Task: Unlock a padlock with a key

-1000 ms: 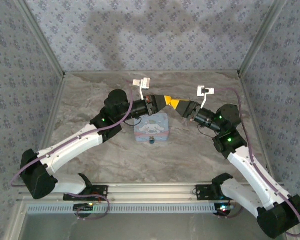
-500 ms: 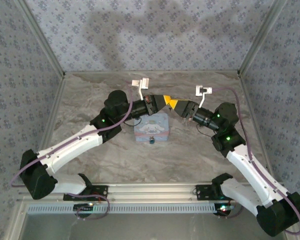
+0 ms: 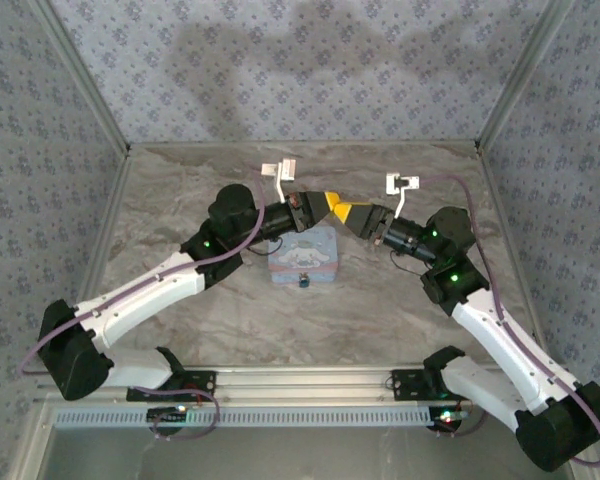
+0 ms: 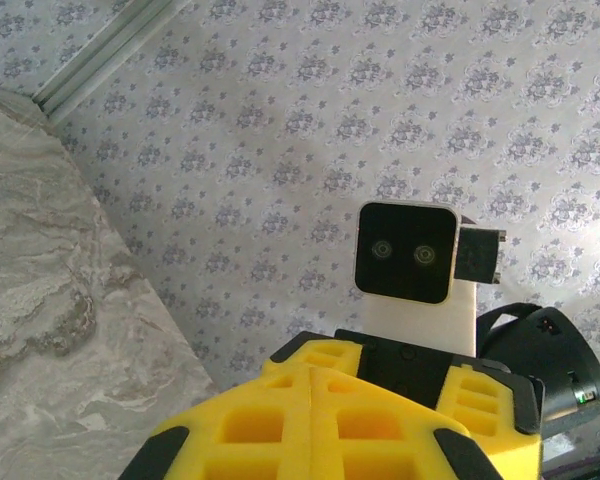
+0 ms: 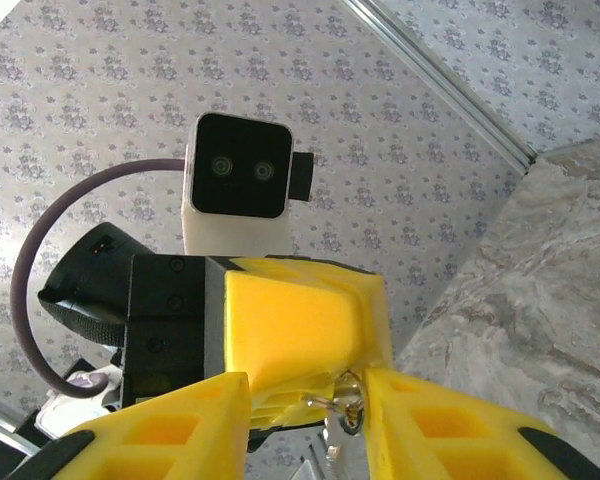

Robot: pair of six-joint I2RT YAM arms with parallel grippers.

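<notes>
The tiny dark padlock (image 3: 304, 283) hangs at the front edge of a pale blue cartoon-printed tin (image 3: 305, 252) on the marble table. Above the tin's far side the two yellow grippers meet tip to tip. My left gripper (image 3: 334, 205) (image 4: 310, 372) is shut, and in the right wrist view a small silver key on a ring (image 5: 346, 404) sticks out of its tip. My right gripper (image 3: 347, 212) (image 5: 305, 385) is open, one finger on either side of the left gripper's tip and the key.
Patterned walls with metal corner posts (image 3: 505, 95) close in the table on three sides. The right wrist's white camera block (image 4: 405, 255) faces the left wrist camera at close range. Bare marble (image 3: 380, 310) lies in front of the tin.
My right gripper has slid left toward the left gripper, and its open fingers now flank the left tip. The left arm, tin and padlock have stayed put.
</notes>
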